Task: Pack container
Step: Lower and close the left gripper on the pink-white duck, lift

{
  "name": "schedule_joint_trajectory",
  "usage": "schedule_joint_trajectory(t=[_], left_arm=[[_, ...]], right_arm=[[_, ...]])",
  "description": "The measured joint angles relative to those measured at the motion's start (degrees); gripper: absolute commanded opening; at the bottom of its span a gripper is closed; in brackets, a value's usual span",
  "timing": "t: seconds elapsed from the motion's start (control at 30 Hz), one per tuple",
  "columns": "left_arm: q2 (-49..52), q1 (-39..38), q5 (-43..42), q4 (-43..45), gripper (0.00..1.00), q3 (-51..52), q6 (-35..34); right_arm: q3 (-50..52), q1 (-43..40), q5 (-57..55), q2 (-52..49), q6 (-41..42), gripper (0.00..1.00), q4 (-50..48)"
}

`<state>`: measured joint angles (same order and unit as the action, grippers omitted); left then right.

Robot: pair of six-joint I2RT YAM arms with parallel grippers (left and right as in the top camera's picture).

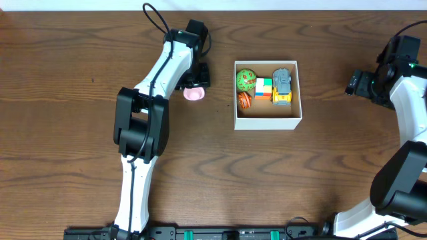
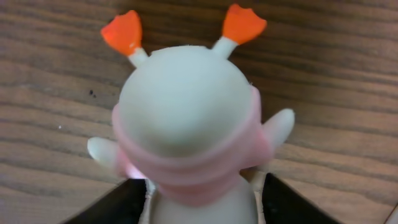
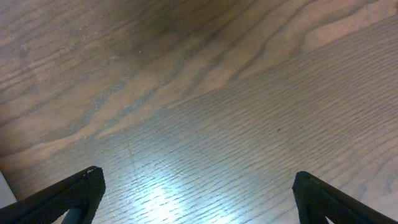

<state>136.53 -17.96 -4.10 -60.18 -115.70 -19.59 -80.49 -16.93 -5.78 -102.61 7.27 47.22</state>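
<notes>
Your left gripper sits left of the worktop's centre, toward the far edge, its jaws closing on a small white toy with a pink band and orange feet. You look to be at the pick-up step. Next, lift the toy clear, carry it right to the box, and let go over the bare cardboard near its front wall.

The box stands just right of centre, toward the far edge. It is square and open-topped, with thin white walls and a brown inside. A green ball, stacked coloured blocks and a toy truck fill its far half.

Your right gripper hovers by the right edge, jaws wide apart, holding nothing.
</notes>
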Motion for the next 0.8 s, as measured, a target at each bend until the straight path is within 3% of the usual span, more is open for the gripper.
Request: schedule_joint_trajectory(t=[0.27,0.37,0.5,0.7,0.8], left_arm=[[0.0,0.0,0.0,0.0,0.49,0.0,0.1],[0.0,0.0,0.0,-0.6,0.40,0.0,0.0],[0.0,0.0,0.0,-1.3,0.39,0.0,0.4],[-1.9,0.0,0.0,-1.7,0.24,0.0,2.0],[-4.5,0.0,0.0,-2.0,0.24,0.1,2.7]], right_arm=[[0.0,0.0,0.0,0.0,0.0,0.99,0.0],[0.0,0.0,0.0,0.0,0.0,0.99,0.0],[0.0,0.0,0.0,0.0,0.0,0.99,0.0],[0.0,0.0,0.0,0.0,0.0,0.99,0.0],[0.0,0.0,0.0,0.0,0.0,0.99,0.0]])
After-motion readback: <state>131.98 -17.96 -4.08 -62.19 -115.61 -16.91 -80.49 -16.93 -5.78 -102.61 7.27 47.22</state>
